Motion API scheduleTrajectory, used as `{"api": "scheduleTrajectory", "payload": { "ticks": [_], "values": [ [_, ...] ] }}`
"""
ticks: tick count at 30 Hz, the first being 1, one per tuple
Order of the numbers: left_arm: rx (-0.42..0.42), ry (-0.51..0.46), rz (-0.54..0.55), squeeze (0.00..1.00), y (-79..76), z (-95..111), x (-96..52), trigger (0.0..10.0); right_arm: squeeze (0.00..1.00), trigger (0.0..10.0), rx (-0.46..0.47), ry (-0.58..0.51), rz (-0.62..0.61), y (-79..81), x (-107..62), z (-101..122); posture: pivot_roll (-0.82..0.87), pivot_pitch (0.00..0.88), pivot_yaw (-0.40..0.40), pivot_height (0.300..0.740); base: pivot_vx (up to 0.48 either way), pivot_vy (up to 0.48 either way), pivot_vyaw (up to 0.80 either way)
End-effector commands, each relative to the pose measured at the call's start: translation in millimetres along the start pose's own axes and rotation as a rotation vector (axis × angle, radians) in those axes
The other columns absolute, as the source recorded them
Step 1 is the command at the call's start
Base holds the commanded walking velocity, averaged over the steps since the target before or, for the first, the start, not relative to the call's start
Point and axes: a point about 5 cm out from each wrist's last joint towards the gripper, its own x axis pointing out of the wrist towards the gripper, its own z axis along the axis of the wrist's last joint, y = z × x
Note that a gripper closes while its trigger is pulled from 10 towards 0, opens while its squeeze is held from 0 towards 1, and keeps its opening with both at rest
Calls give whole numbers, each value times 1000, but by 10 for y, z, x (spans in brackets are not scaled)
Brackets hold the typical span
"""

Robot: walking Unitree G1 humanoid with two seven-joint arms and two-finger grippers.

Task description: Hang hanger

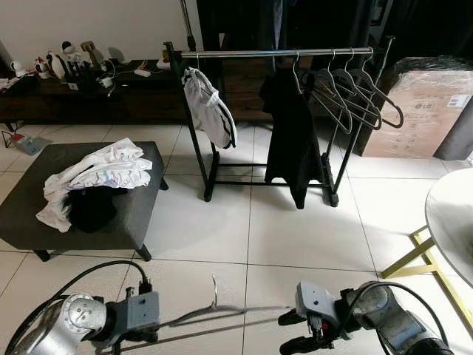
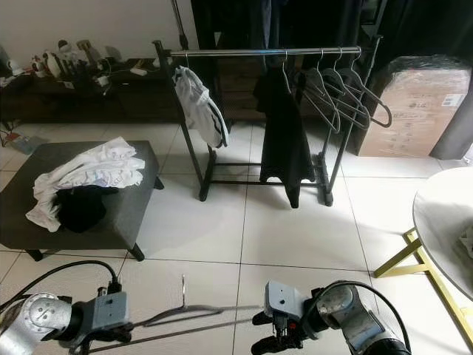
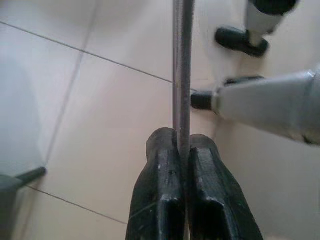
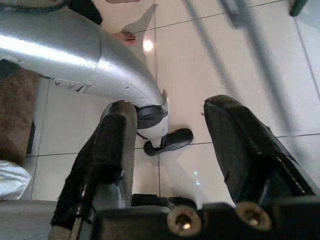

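Observation:
A thin grey metal hanger [image 1: 222, 314] is held in the air well above the floor tiles, its hook [image 1: 214, 288] pointing up. My left gripper [image 1: 162, 324] is shut on one end of it; the left wrist view has both black fingers [image 3: 160, 190] pinching the hanger's rod [image 3: 182, 60]. My right gripper [image 1: 293, 333] hovers open by the hanger's other end, apart from it, with its two fingers [image 4: 112, 150] spread wide. Ahead stands the black clothes rack [image 1: 281, 52], carrying a white garment [image 1: 209, 107], a black garment [image 1: 292, 133] and several bare hangers [image 1: 355, 92].
A dark low ottoman [image 1: 133, 222] with white and black clothes piled on it sits at the left. At the right are a cardboard box [image 1: 425, 111] and a round white table [image 1: 454, 214] with gold legs. Open tiled floor [image 1: 295, 222] lies between me and the rack.

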Motion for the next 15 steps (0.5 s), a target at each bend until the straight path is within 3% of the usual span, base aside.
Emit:
{"api": "scheduleTrajectory", "payload": {
  "ticks": [1, 4, 9, 11, 13, 15],
  "values": [
    [23, 29, 67, 0, 45, -25, 18, 0, 1000, 10000, 16, -43, -98, -80, 17, 65, -42, 130, 73, 740, 0, 0, 0],
    [30, 41, 152, 0, 74, 17, 113, 0, 1000, 10000, 72, -112, -321, -271, 29, 184, -46, 131, 67, 740, 0, 0, 0],
    [-36, 49, 301, 0, 150, 106, 258, 0, 1000, 10000, 219, -197, -628, -499, -23, 377, -52, 128, 68, 740, 0, 0, 0],
    [-42, 46, 335, 0, 169, 139, 286, 0, 1000, 10000, 239, -233, -664, -516, -30, 432, -52, 128, 68, 740, 0, 0, 0],
    [-28, 66, 516, 0, 289, 248, 348, 0, 1000, 10000, 294, -346, -733, -510, -30, 588, -55, 114, 65, 740, 0, 0, 0],
    [-18, 78, 557, 0, 318, 253, 349, 0, 1000, 10000, 306, -353, -745, -509, -35, 589, -57, 112, 65, 740, 0, 0, 0]
  ]
}}
